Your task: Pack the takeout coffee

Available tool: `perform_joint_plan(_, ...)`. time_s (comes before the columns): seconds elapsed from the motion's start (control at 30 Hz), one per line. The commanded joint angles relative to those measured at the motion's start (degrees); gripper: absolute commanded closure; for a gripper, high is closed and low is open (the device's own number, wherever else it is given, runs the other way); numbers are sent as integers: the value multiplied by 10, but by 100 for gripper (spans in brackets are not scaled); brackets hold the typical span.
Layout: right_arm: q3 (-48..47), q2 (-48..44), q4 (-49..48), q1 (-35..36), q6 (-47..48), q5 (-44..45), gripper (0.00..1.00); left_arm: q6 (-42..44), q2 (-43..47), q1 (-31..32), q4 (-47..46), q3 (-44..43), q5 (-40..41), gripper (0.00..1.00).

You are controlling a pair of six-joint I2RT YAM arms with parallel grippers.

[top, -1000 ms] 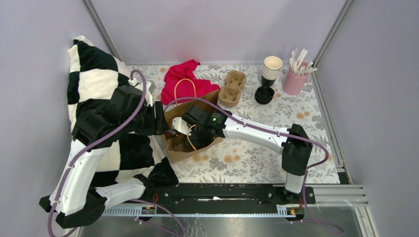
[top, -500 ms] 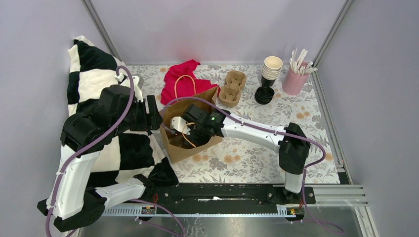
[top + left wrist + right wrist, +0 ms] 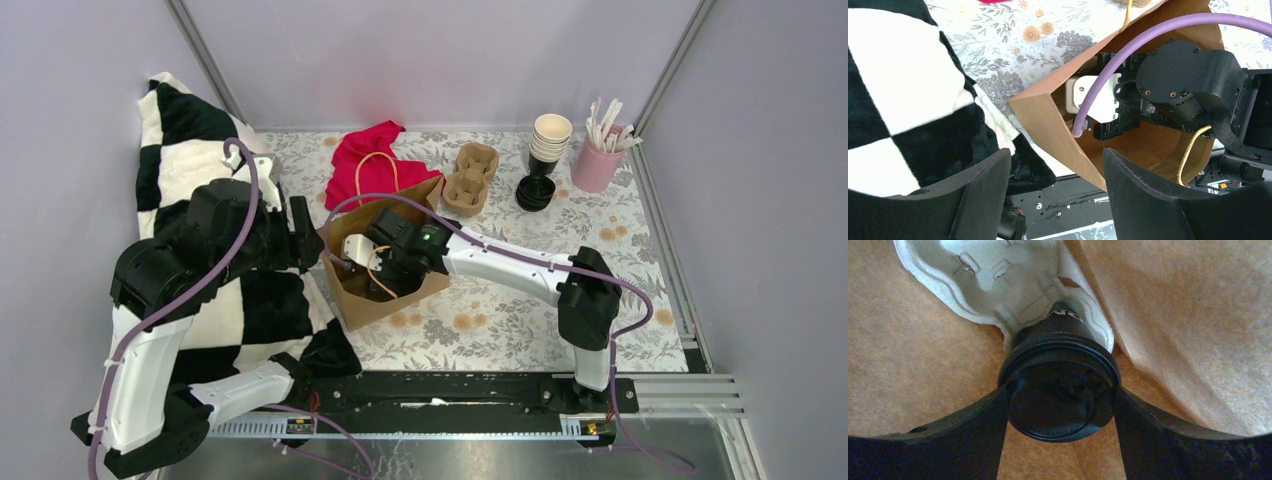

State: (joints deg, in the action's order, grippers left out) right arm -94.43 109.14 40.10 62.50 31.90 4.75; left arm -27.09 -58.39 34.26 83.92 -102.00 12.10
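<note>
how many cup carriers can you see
2. A brown cup carrier lies on the table behind the paper bag. A pale carrier sits inside the bag, holding the lidded cup. More could be hidden in the bag.

Left tool (image 3: 303,237) withdrawn leftward from bag (image 3: 390,300); right tool (image 3: 1060,395), gripping coffee (image 3: 1058,335), apparently shifted slightly leftward inside bag.
</note>
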Motion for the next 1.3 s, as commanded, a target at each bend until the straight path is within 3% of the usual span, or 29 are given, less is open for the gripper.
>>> perform_joint_plan(0.0, 27, 65, 91, 1, -39, -72, 30, 11, 5, 0, -26, -2, 6, 28)
perform_joint_plan(0.7, 20, 122, 143, 1, -83, -59, 32, 13, 14, 0, -32, 9, -9, 28)
perform_joint_plan(0.93, -47, 101, 150, 1, -96, -51, 20, 19, 8, -1, -42, 4, -10, 28)
perform_joint_plan(1.0, -65, 93, 150, 2, -100, -51, 4, 21, 7, 0, -44, 2, -11, 28)
perform_joint_plan(1.03, -76, 88, 150, 2, -102, -51, 1, 22, 6, 0, -44, 1, -10, 28)
perform_joint_plan(1.27, -115, 54, 153, 2, -107, -51, 0, 20, 8, 0, -45, 6, -8, 27)
